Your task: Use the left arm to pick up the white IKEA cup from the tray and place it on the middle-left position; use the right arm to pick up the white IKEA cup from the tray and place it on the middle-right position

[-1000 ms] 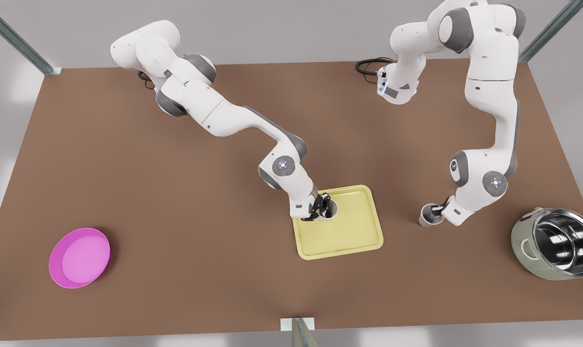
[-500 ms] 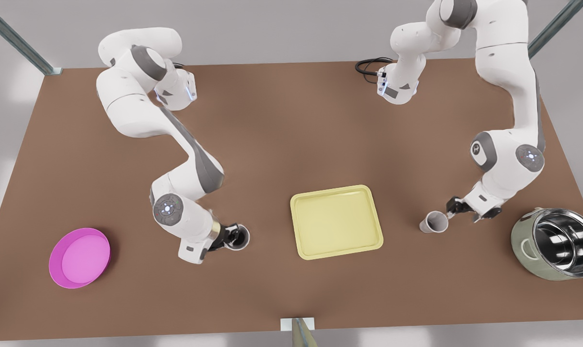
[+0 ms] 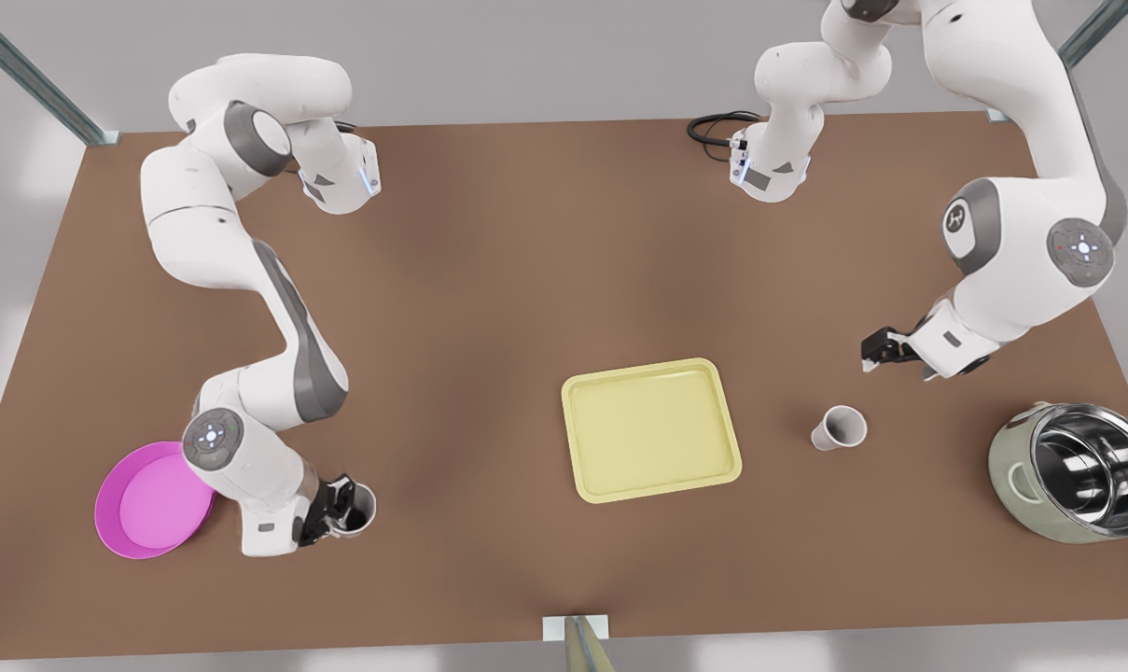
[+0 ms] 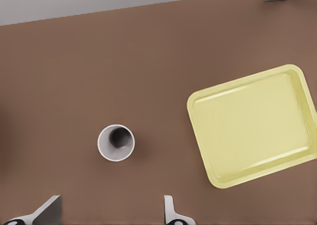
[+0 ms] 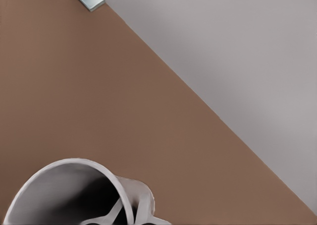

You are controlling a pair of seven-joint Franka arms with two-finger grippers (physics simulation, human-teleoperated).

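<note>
One white cup (image 3: 840, 427) stands upright on the brown table, to the front view's right of the pale yellow tray (image 3: 652, 429). My left gripper (image 3: 879, 353) hovers open behind and above it, clear of it. In the left wrist view that cup (image 4: 116, 142) sits beyond the open fingertips (image 4: 171, 210), beside the bare tray (image 4: 252, 126). Far to the front view's left, my right gripper (image 3: 340, 504) is shut on the rim of the other white cup (image 3: 362, 509), low over the table. That cup's rim (image 5: 64, 178) looms close in the right wrist view.
A round pink dish (image 3: 148, 504) lies just beside the right arm's wrist. A steel pot (image 3: 1077, 471) stands at the front view's right edge. A black cable (image 3: 713, 126) coils at the table's back.
The right gripper carried its cup off the tray and far toward the pink dish. The left gripper let go of its cup, opened, and drew up and back from it.
</note>
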